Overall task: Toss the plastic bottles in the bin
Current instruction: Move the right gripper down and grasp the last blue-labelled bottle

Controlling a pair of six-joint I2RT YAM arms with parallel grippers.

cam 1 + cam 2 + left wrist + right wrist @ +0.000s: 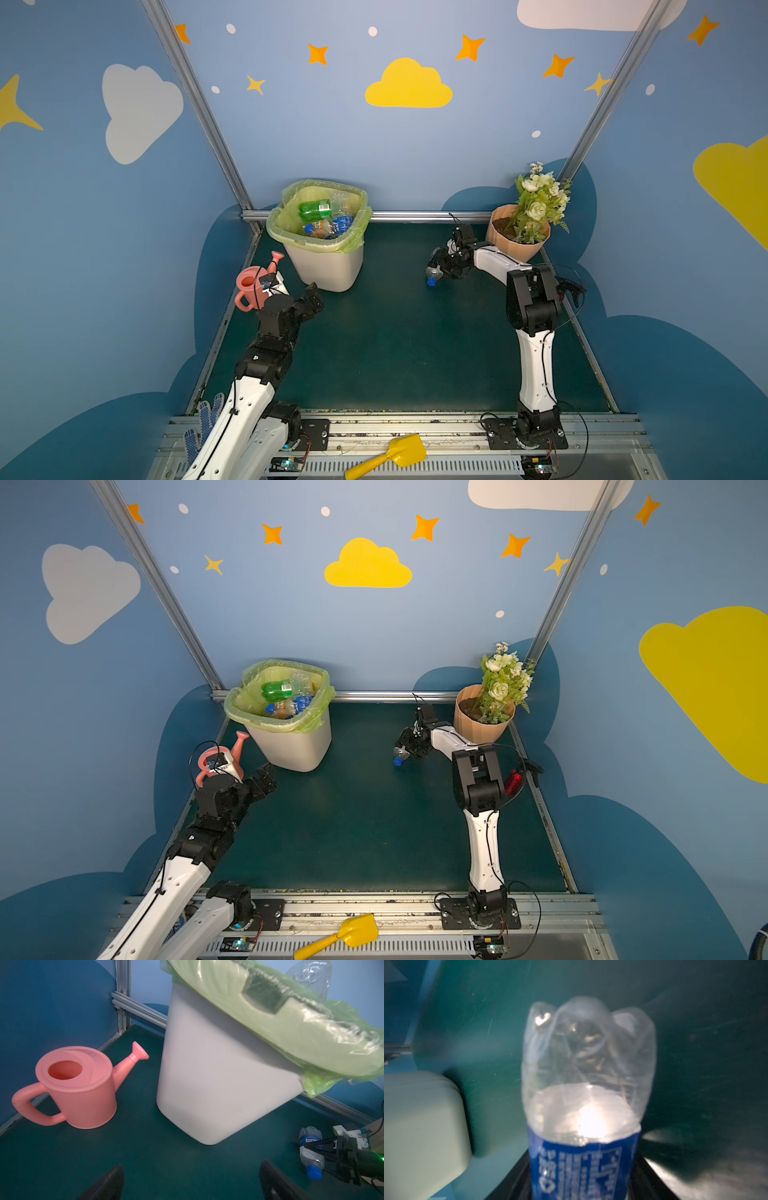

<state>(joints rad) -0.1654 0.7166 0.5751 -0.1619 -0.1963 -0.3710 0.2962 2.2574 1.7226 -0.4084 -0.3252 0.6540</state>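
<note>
Your right gripper (439,269) is pinching a small clear bottle (432,277) across its glossy blue label. In the right wrist view the bottle (588,1076) sits between two black fingers, and its thin, crinkled wall ends in a lobed, petal-shaped base. The left wrist view shows the same bottle (311,1153) lying lengthwise, with a round blue cap at one end and a dented, crumpled body. It is low over the dark green mat (395,340), well apart from the bin and near the ribbed peach flowerpot (505,241). Whether it rests on the mat or hangs just above it, you cannot tell.

Your left gripper (312,296) is spread wide and holds nothing. Its blunt black fingers (113,1180) stand apart, just beside the bin's lower wall.

The bin (328,268) is a smooth white plastic basket, squarish with rounded corners and tapering downward. It is lined with a thin, wrinkled, translucent light-green bag (355,239) folded over the rim. Inside lie a green bottle (314,210) and several crushed clear bottles (341,224) with blue and orange labels.

A matte pink watering can (83,1088) with a flared spout stands beside the bin, by your left arm
</note>
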